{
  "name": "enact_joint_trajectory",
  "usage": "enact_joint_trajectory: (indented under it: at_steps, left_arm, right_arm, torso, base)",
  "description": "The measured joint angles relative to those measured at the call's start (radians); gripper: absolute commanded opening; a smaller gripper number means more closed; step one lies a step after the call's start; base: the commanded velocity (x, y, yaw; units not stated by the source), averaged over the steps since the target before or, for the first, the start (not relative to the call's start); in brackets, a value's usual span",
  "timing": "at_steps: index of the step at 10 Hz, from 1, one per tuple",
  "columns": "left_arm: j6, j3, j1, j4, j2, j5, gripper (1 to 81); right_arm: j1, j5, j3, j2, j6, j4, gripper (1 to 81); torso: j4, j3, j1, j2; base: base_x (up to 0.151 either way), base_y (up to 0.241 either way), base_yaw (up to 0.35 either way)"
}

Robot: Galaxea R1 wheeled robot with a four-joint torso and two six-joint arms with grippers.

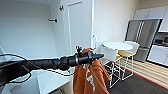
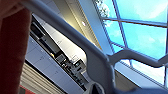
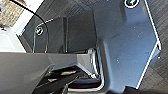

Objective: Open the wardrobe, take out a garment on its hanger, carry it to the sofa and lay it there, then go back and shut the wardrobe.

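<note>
Nearest the head camera, the robot's left arm reaches in from the near side and ends in the left tool (image 1: pixel 98 56), which is closed on the hanger (image 1: pixel 93 41); the hanger's dark hook stands up just above the tool. The garment (image 1: pixel 88 72) hangs directly beneath the tool, its rust-orange cloth draping in loose folds with a white print down the front.

The garment looks light and soft, so it will likely swing and fold as it is carried, and offers no firm place to grip. The thin, stiff hanger is the better hold, taken close to the hook so the load hangs evenly, though its smooth surface may turn between the tool's pads.

The head view gives the setting beyond the tool: a white round desk (image 1: pixel 117 46) with stools, a steel refrigerator (image 1: pixel 142 37) further off, and a white door (image 1: pixel 76 25) behind. The left wrist view adds the close detail, the hanger's pale bar (image 2: pixel 75 37) crossing right by the camera with orange cloth at the frame's edge. In the right wrist view I cannot tell whether the right tool is open or closed.
</note>
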Motion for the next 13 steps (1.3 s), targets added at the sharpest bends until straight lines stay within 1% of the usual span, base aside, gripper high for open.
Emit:
enact_joint_trajectory:
  at_steps: [13]
  left_arm:
    - [0.013, 0.021, -0.005, 0.016, 0.003, -0.004, 1.0]
  right_arm:
    - [0.0, 0.0, 0.0, 0.0, 0.0, 0.0, 81.1]
  torso:
    - [0.0, 0.0, 0.0, 0.0]
  base:
    - [0.0, 0.0, -0.279]
